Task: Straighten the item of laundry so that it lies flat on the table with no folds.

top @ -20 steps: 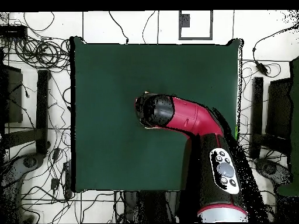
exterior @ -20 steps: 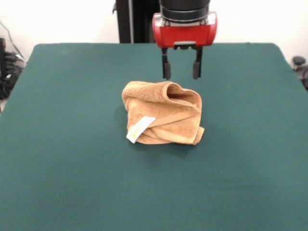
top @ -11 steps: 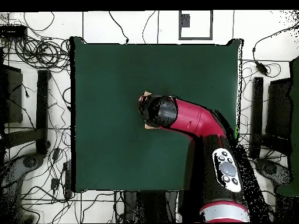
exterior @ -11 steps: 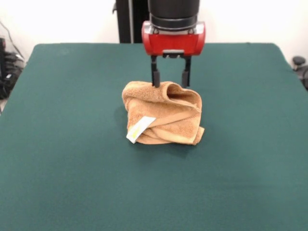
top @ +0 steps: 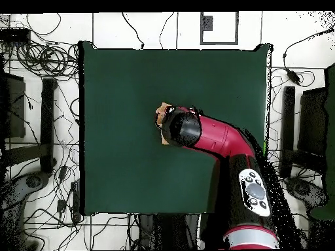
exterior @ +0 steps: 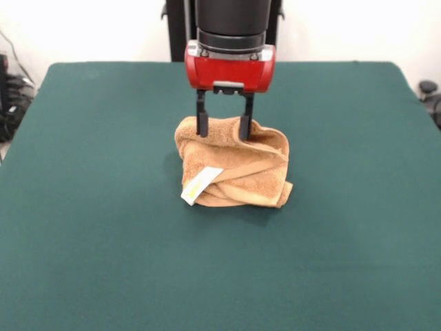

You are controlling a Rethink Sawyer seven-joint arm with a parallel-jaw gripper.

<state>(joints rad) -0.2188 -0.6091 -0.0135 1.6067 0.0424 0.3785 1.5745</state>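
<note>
crumpled into a rounded heap near the middle of the desk (exterior: 89, 227): the towel (exterior: 234, 169), orange-tan, looped terry pile, soft and thick, rolled over itself in several layers. smooth woven border band curling along the right and near edges; white care label (exterior: 200, 185) with yellow print hanging out at the near left. directly above the heap's top fold, the gripper (exterior: 224, 127), fingers spread, dark tips either side of the far upper ridge, still above the cloth and not yet touching it. probably placed there to catch that raised fold and pull the layers apart. dark green felt-like cover, matt, likely to drag on the terry.
</note>
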